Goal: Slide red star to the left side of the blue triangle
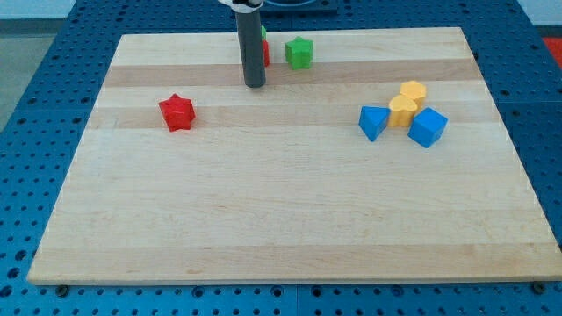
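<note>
The red star (177,112) lies on the wooden board (281,211) at the view's left, upper part. The blue triangle (373,122) lies at the view's right, touching a yellow block (402,111). My tip (255,84) rests on the board near the top centre, up and to the right of the red star and well apart from it. The blue triangle is far to the right of the tip.
A green star (299,53) sits near the top edge, right of the rod. A red block (265,53) and a bit of green show mostly hidden behind the rod. A second yellow block (413,91) and a blue cube (428,127) cluster beside the blue triangle.
</note>
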